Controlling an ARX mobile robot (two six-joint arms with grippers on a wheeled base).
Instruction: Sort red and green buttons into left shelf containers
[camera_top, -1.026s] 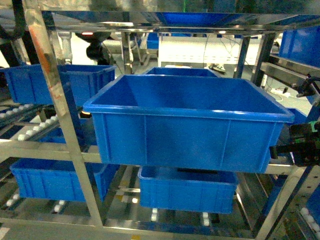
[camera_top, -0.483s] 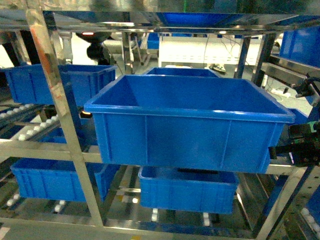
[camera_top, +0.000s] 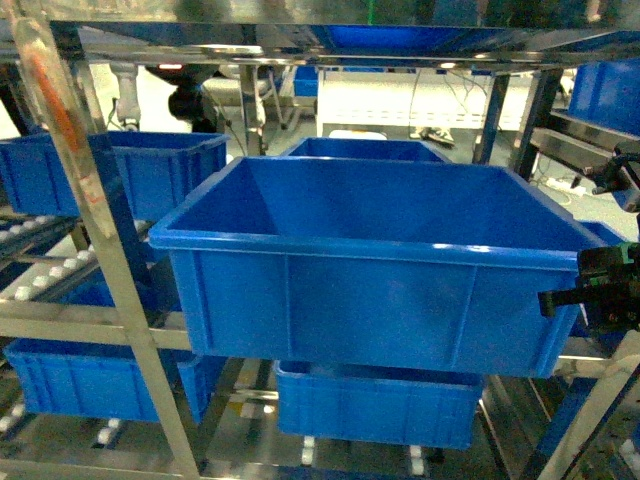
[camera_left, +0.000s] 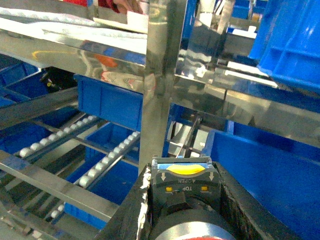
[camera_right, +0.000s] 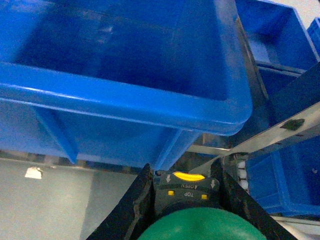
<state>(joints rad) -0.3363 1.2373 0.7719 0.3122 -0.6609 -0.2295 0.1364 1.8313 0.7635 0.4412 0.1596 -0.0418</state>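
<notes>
Here, blue containers (camera_top: 370, 260) sit on steel shelf (camera_top: 100, 250).

Glossy blue plastic bin (camera_top: 370, 290), shiny steel rack post (camera_left: 160, 85), white plastic rollers (camera_left: 107, 160)

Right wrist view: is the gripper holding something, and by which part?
Yes. The right gripper holds the green button, its fingers clamping the sides of the black block base.

A warehouse or factory parts-storage area: a steel rack (camera_top: 120, 300) with shiny rails fills the frame, white roller tracks (camera_left: 105, 160) slope at lower left, and large blue plastic bins (camera_top: 370, 270) sit on several levels, centre and left.
</notes>
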